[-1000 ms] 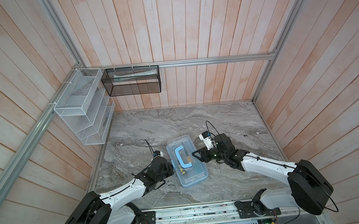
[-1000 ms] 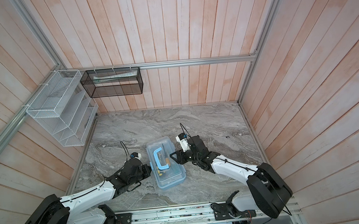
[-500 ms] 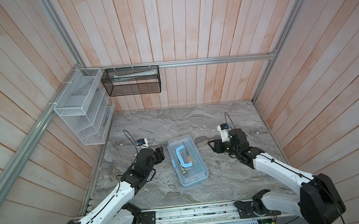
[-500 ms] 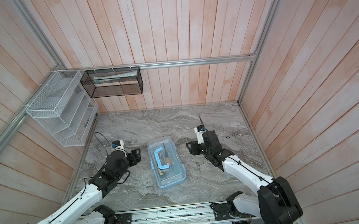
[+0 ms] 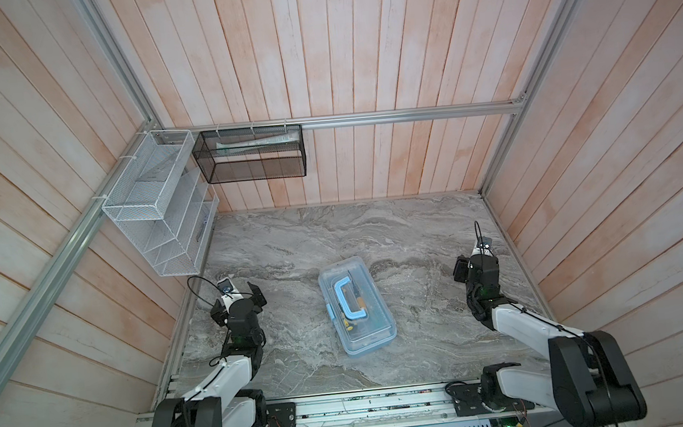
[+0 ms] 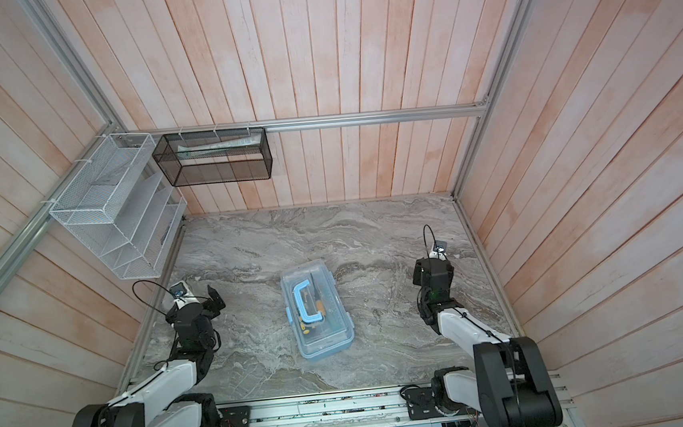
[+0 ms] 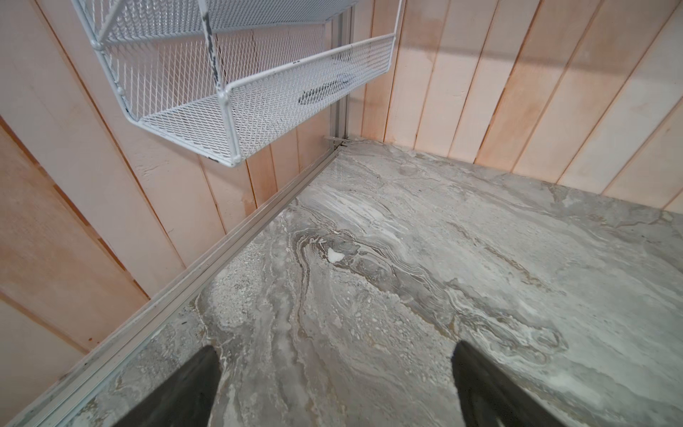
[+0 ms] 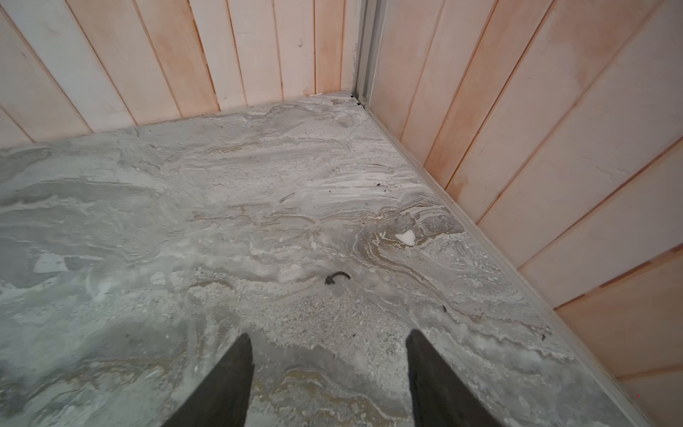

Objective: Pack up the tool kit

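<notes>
The tool kit (image 5: 357,305) (image 6: 318,312) lies on the marble table near the middle. Its see-through lid is down and its light-blue handle (image 5: 348,299) lies flat on top. Yellow-black tools show through the lid. My left gripper (image 5: 238,296) (image 6: 193,303) (image 7: 336,355) is well left of the case, near the left wall, open over bare marble. My right gripper (image 5: 475,264) (image 6: 434,272) (image 8: 329,340) is far right of the case, near the right wall, also open with nothing between its fingers. Neither wrist view shows the case.
A white wire-mesh rack (image 5: 161,220) (image 7: 240,85) hangs on the left wall above the table's left edge. A black mesh basket (image 5: 254,154) hangs on the back wall. A small black scrap (image 8: 337,277) lies ahead of the right gripper. Wooden walls close three sides.
Both arms have drawn away from the case, left arm to the left wall, right arm to the right wall. The left gripper went from shut to open. The right one opened wider.
</notes>
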`<state>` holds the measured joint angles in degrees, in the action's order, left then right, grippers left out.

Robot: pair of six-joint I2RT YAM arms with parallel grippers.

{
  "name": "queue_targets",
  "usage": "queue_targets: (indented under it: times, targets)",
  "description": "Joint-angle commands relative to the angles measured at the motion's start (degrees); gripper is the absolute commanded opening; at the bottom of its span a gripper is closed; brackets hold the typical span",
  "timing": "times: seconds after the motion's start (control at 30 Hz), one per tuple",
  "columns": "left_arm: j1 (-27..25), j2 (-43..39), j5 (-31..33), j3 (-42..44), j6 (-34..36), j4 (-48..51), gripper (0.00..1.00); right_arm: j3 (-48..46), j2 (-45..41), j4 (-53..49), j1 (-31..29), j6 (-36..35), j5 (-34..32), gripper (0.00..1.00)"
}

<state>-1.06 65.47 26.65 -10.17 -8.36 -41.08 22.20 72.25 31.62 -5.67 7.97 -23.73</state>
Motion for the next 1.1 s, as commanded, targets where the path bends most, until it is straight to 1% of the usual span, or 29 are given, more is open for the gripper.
queue_targets:
  times: [0.0, 0.03, 0.07, 0.1, 0.13, 0.17, 0.2, 0.23, 0.27, 0.3, 0.33, 0.37, 0.4, 0.43, 0.47, 0.5, 0.53, 0.57, 0.6, 0.67, 0.73, 0.8, 1.07]
  targets:
    - [2.18, 6.77, -10.32, 2.06, 4.31, -21.34, 1.0, -3.72, 2.58, 19.73, 1.37, -3.52, -1.5, 0.64]
    - [2.35, 8.82, -11.23, 0.48, 6.27, -21.83, 1.0, -5.2, 4.11, 24.25, 2.2, -3.63, 1.85, 0.64]
    - [2.56, 8.13, -13.71, -2.21, 6.2, -14.35, 1.0, -5.32, 5.98, 26.43, 2.25, -6.29, 3.74, 0.63]
    - [2.89, 8.31, -15.94, -2.9, 7.06, -12.84, 1.0, -5.36, 7.26, 27.13, 2.16, -6.46, 4.01, 0.63]
    - [3.02, 9.5, -16.55, -2.64, 7.78, -15.15, 1.0, -6.53, 8.88, 30.69, 2.24, -6.78, 4.58, 0.62]
    - [3.08, 9.65, -16.86, -3.17, 7.88, -14.37, 1.0, -8.69, 10.79, 35.91, 2.29, -7.11, 5.44, 0.63]
    - [3.06, 9.12, -17.65, -3.52, 7.85, -12.65, 1.0, -10.51, 12.75, 41.29, 2.33, -7.03, 4.77, 0.63]
    - [3.08, 8.81, -19.01, -2.96, 8.3, -13.29, 1.0, -12.16, 15.14, 46.15, 2.4, -5.88, 3.38, 0.63]
    - [3.08, 8.65, -20.79, -2.5, 8.18, -14.19, 1.0, -13.22, 17.52, 51.55, 2.36, -6.35, 3.06, 0.68]
    - [3.07, 8.49, -22.35, -2.07, 7.32, -14.76, 1.0, -13.0, 19.06, 53.91, 2.21, -7.2, 3.07, 0.74]
    - [3.1, 9.5, -24.26, -1.34, 6.32, -18.28, 1.0, -11.88, 18.71, 50.55, 1.99, -7.13, 2.72, 0.77]
    - [3.19, 11.73, -26.42, -0.92, 5.81, -21.88, 1.0, -10.94, 17.03, 45.77, 2.19, -6.46, 3.14, 0.78]
    - [3.26, 14.7, -27.3, -1.19, 6.15, -24.53, 1.0, -10.01, 15.41, 41.34, 2.35, -5.85, 3.64, 0.79]
    - [3.21, 19.31, -27.8, -1.42, 6.29, -28.28, 0.99, -9.78, 14.81, 40.35, 3.07, -5.51, 5.23, 0.79]
    - [3.26, 24.75, -27.39, -2.25, 6.24, -33.82, 0.98, -9.8, 15.39, 41.43, 3.3, -5.5, 5.11, 0.8]
    - [3.17, 24.82, -27.49, -3.29, 6.4, -31.8, 0.99, -10.02, 15.53, 41.84, 3.32, -5.23, 5.02, 0.84]
    - [3.24, 21.08, -28.85, -5.87, 6.55, -20.85, 0.99, -9.89, 15.47, 41.58, 3.3, -5.24, 5.06, 0.98]
    - [3.17, 22.67, -26.13, -6.25, 5.91, -22.47, 1.0, -9.74, 15.3, 40.95, 3.29, -5.25, 5.25, 0.98]
    - [2.82, 24.04, -25.11, -5.35, 6.25, -26.43, 1.0, -9.72, 15.29, 41.08, 3.38, -5.32, 5.22, 0.98]
    - [2.63, 21.96, -25.3, -6.81, 6.11, -20.23, 1.0, -9.81, 15.38, 41.2, 3.38, -5.33, 5.19, 0.98]
    - [2.47, 23.03, -25.15, -6.14, 6.38, -23.6, 1.0, -9.72, 15.38, 41.15, 3.39, -5.35, 5.2, 0.98]
    - [2.37, 22.46, -25.15, -6.58, 6.38, -21.67, 1.0, -9.72, 15.37, 41.16, 3.39, -5.41, 5.21, 0.98]
    - [2.31, 22.63, -24.99, -6.85, 6.43, -21.35, 1.0, -9.72, 15.37, 41.08, 3.32, -5.42, 5.25, 0.98]
